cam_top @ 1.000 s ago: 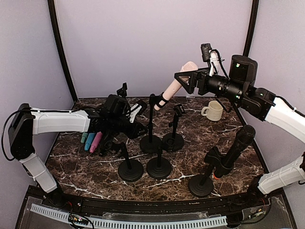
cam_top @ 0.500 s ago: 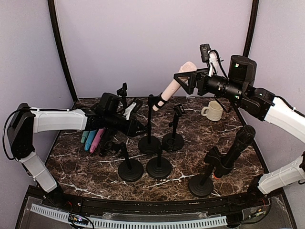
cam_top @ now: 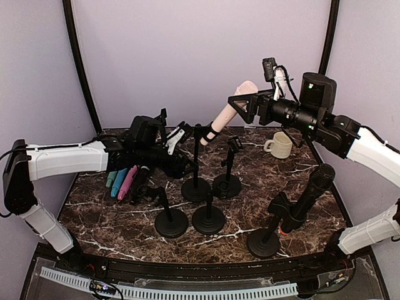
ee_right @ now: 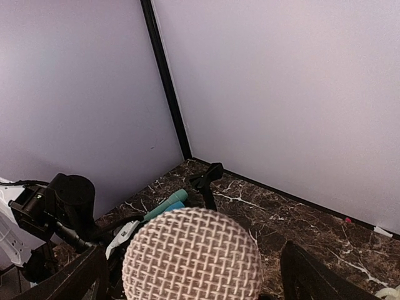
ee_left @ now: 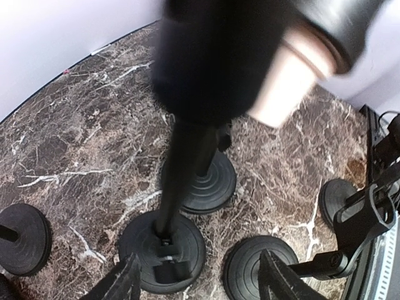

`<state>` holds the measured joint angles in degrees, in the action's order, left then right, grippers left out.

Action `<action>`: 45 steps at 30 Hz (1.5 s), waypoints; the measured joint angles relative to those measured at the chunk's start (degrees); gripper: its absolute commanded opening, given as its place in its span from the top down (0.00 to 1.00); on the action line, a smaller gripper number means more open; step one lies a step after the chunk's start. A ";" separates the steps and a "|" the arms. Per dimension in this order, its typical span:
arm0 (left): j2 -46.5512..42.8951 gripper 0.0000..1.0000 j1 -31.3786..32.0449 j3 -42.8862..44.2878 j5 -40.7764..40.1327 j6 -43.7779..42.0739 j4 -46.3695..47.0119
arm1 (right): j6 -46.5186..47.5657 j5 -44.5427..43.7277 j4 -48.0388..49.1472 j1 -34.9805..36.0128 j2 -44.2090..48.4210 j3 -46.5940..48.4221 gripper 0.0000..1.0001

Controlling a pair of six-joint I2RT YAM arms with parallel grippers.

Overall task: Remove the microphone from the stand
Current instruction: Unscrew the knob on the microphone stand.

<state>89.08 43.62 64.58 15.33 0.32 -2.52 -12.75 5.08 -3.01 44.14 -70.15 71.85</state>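
Although the pale pink microphone point(cam_top: 228, 112) looks light and stiff, its smooth tapered body could slip — from above it sits tilted in the clip point(cam_top: 211, 132) of the tall stand point(cam_top: 197, 164), head inside the right gripper point(cam_top: 245, 95), left gripper point(cam_top: 180, 139) beside the stand. Left wrist: fingers point(ee_left: 122, 284) apart, clamping nothing, the stand rising ahead of them. Right wrist: jaws wide either side of the mesh head point(ee_right: 190, 253) — dentable, so I would grip the handle below it.
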 measured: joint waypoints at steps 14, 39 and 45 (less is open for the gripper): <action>3.56 0.47 6.19 0.15 -18.21 -5.18 -2.56 | -0.02 -0.26 0.04 0.00 0.35 -0.11 0.03; 3.93 0.99 6.16 -0.44 -18.99 -1.64 -1.29 | -0.04 -0.44 0.13 0.00 0.42 -0.52 0.04; 3.23 1.00 5.88 -2.73 -16.28 2.12 1.99 | -0.42 -0.44 0.37 0.00 0.74 -0.59 0.03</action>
<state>92.31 49.50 61.84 -0.95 2.44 -0.54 -13.17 4.64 -2.63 44.14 -69.41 71.26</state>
